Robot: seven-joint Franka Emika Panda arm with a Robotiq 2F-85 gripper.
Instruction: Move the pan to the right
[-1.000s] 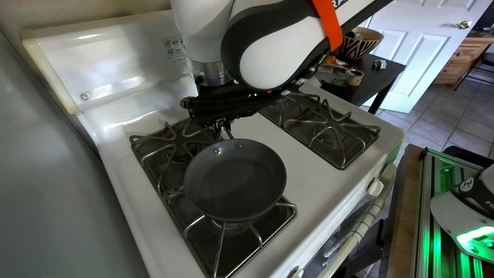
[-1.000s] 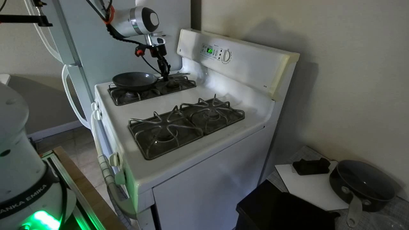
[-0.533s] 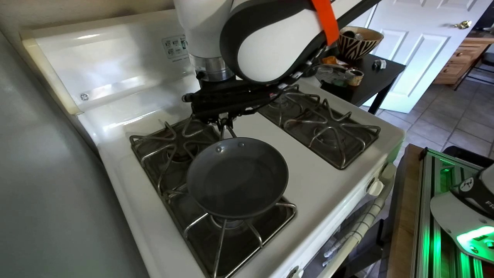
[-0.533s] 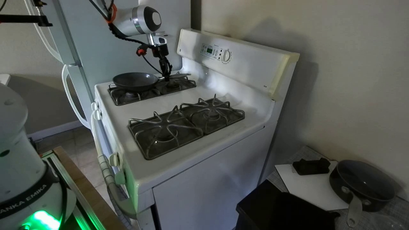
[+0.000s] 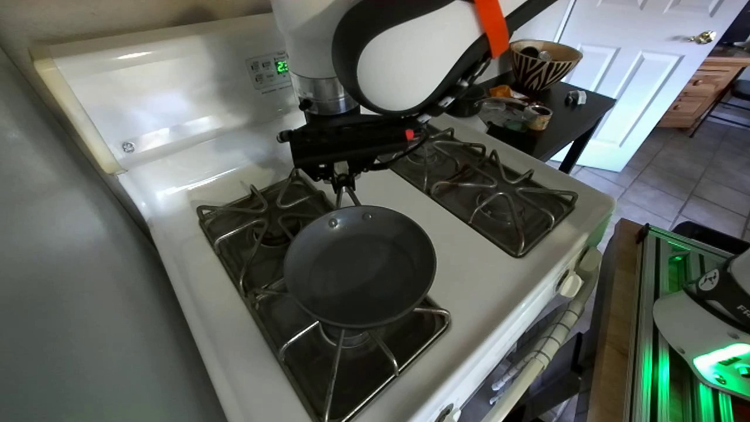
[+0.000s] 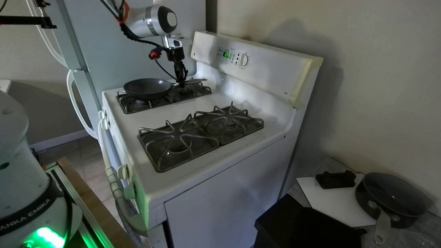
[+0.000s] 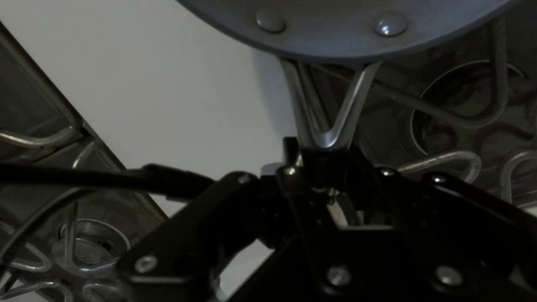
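The pan (image 5: 360,269) is round, shallow and dark grey. It is at the front of the left pair of burner grates (image 5: 258,225) and also shows in an exterior view (image 6: 147,89). In the wrist view its rim (image 7: 331,35) with two rivets and the forked metal root of its handle (image 7: 325,136) show. My gripper (image 5: 344,183) is shut around the handle just behind the fork, pointing down; it also shows in an exterior view (image 6: 181,83) and the wrist view (image 7: 321,165). The handle's end (image 6: 197,81) sticks out behind the fingers. I cannot tell whether the pan touches the grate.
A right pair of burner grates (image 5: 498,196) lies across a white strip of stovetop (image 5: 463,275). The stove's backguard (image 6: 256,65) rises behind, and a fridge (image 6: 113,58) stands beside the pan. A saucepan (image 6: 391,201) sits on a separate surface.
The gripper and pan have moved together a little toward the back of the stove and slightly toward the right grates. The grip on the handle stays the same.
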